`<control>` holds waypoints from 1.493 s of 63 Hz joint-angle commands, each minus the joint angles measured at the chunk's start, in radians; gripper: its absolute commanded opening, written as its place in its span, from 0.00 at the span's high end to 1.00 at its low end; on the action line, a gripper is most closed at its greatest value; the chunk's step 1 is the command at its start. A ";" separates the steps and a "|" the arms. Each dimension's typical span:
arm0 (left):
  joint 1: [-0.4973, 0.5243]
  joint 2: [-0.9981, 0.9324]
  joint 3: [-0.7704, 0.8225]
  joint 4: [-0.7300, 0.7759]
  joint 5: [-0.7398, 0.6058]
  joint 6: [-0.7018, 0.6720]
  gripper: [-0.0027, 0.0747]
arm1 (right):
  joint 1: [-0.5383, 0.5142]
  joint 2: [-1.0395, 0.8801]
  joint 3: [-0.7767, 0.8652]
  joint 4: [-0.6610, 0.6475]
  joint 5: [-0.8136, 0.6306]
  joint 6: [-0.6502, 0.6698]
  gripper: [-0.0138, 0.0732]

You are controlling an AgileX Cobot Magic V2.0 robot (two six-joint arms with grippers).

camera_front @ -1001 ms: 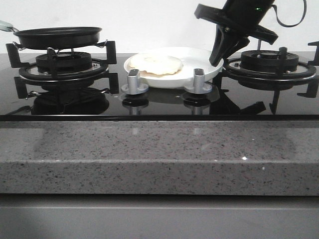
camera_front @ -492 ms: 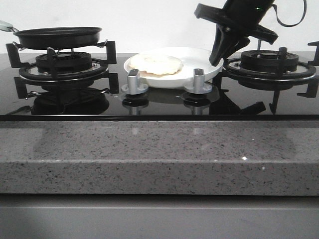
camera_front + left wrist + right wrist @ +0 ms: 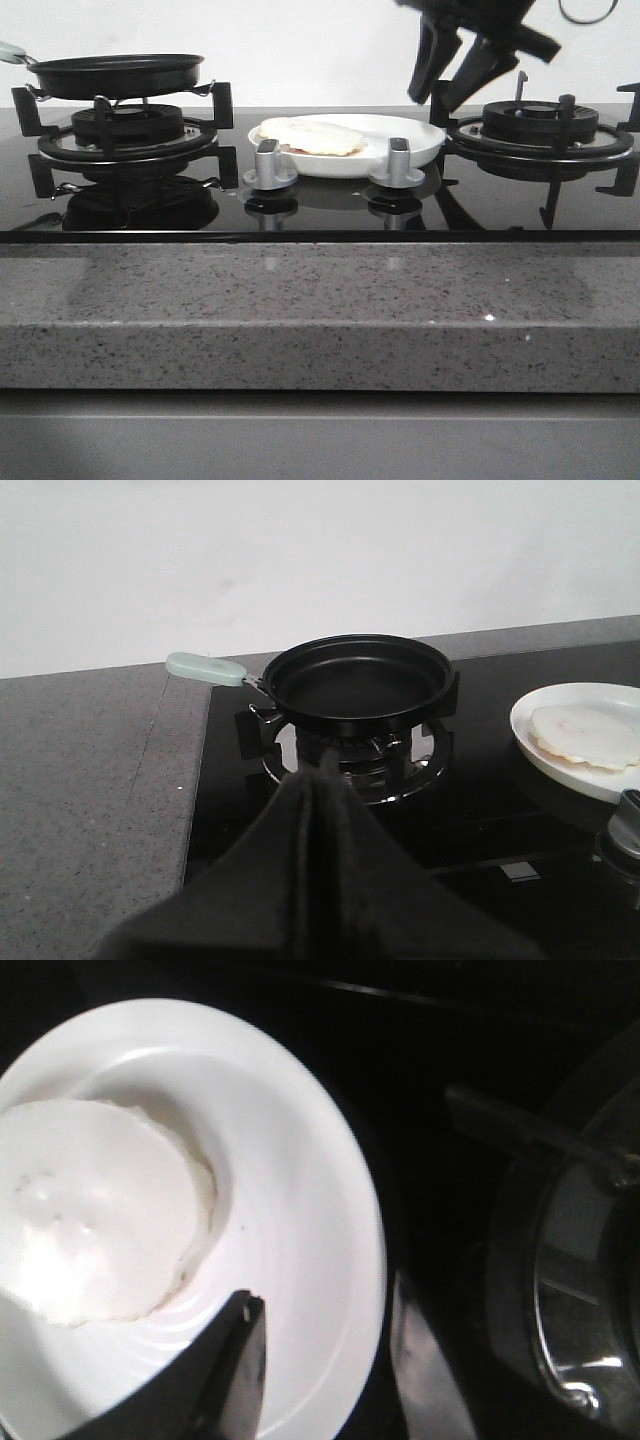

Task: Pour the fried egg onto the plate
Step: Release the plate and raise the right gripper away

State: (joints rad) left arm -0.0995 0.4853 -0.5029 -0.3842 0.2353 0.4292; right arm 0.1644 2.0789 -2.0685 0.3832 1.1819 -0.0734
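The white plate (image 3: pixel 400 135) lies flat on the black hob between the two burners. The fried egg (image 3: pixel 310 135) lies on its left half. My right gripper (image 3: pixel 432 100) hangs open and empty just above the plate's right rim. In the right wrist view its gripper (image 3: pixel 325 1330) straddles the rim of the plate (image 3: pixel 300 1210), with the egg (image 3: pixel 95 1210) beside it. The black frying pan (image 3: pixel 115 72) sits empty on the left burner. My left gripper (image 3: pixel 325 770) is shut and empty, short of the pan (image 3: pixel 355 675). The plate (image 3: pixel 535 740) and egg (image 3: pixel 585 735) also show there.
The pan's pale green handle (image 3: pixel 205 668) points away from the plate. Two silver knobs (image 3: pixel 268 160) (image 3: pixel 399 160) stand in front of the plate. The right burner grate (image 3: pixel 540 125) is bare. A grey speckled counter (image 3: pixel 320 310) runs along the front.
My right gripper opened and rose off the plate's right rim. The plate, which was tipped up, now lies flat with the egg on it.
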 commanded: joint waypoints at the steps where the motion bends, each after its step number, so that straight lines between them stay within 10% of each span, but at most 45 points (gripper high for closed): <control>1: -0.007 0.007 -0.027 -0.014 -0.075 -0.004 0.99 | -0.009 -0.067 -0.081 0.033 0.049 -0.012 0.55; 20: -0.007 0.007 -0.027 -0.014 -0.075 -0.004 0.99 | -0.009 -0.067 -0.128 0.033 0.124 -0.012 0.98; 40: -0.007 0.007 -0.027 -0.014 -0.075 -0.004 0.99 | -0.018 -0.184 -0.050 -0.110 0.096 -0.015 0.98; 94: -0.007 0.007 -0.027 -0.014 -0.075 -0.004 0.99 | -0.018 -1.317 1.322 -0.253 -0.699 -0.032 0.98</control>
State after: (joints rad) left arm -0.0995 0.4853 -0.5029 -0.3842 0.2353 0.4292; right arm 0.1504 0.8415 -0.7897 0.1367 0.6032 -0.0959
